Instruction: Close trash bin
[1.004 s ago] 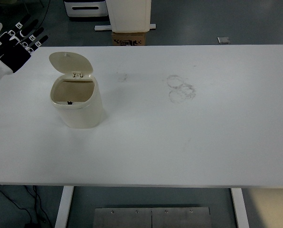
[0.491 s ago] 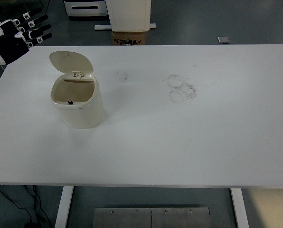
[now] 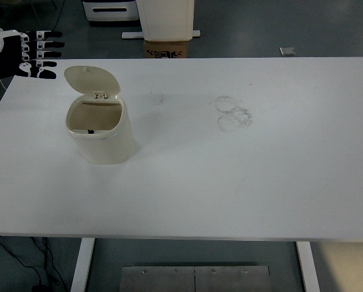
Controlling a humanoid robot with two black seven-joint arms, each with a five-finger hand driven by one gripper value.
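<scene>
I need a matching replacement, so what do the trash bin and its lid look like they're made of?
The trash bin looks like cream moulded plastic with a smooth, slightly matt finish: rounded seamless walls, uniform colour, soft highlights. Its lid, standing open at the back, matches in colour and sheen, with a small hinge piece at its base. Likely plastic too, though I can't confirm.

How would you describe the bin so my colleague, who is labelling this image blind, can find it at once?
Start at the wide white table and look to its left part. There stands a small cream plastic trash bin. Its rounded hinged lid is tipped up and back, leaving the top open, and it is the only object standing on the table.
</scene>
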